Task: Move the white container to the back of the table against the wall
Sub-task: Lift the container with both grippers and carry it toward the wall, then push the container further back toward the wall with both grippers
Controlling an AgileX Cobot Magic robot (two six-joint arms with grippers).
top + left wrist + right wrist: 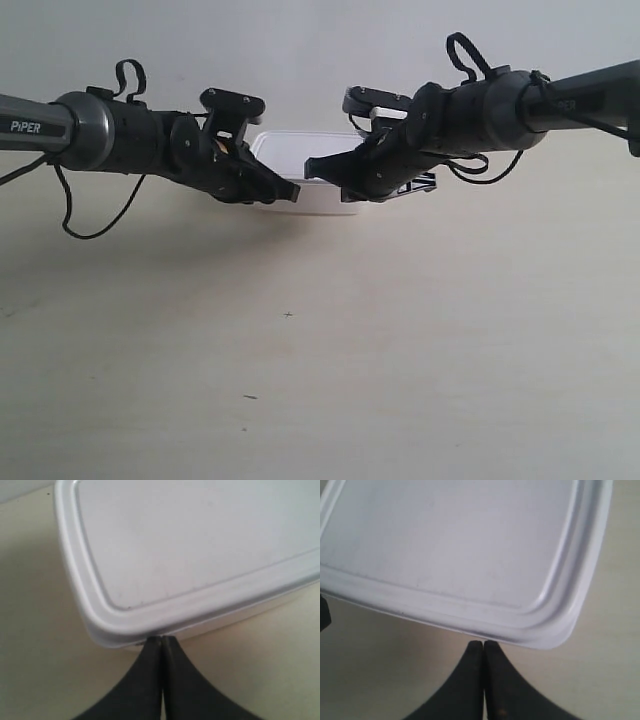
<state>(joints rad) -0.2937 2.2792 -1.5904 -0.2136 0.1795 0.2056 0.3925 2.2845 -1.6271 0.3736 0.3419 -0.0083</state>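
Pale worktop (pixel 400 350) meets a plain wall (pixel 300 60), and I've got the white container (pixel 295 150) near the worktop's back edge; whether it touches the wall, I can't tell. Left end effector (pixel 161 639) is pinched together, tips touching the container's edge by a corner. Right end effector (pixel 483 642) is together too, right at that edge.
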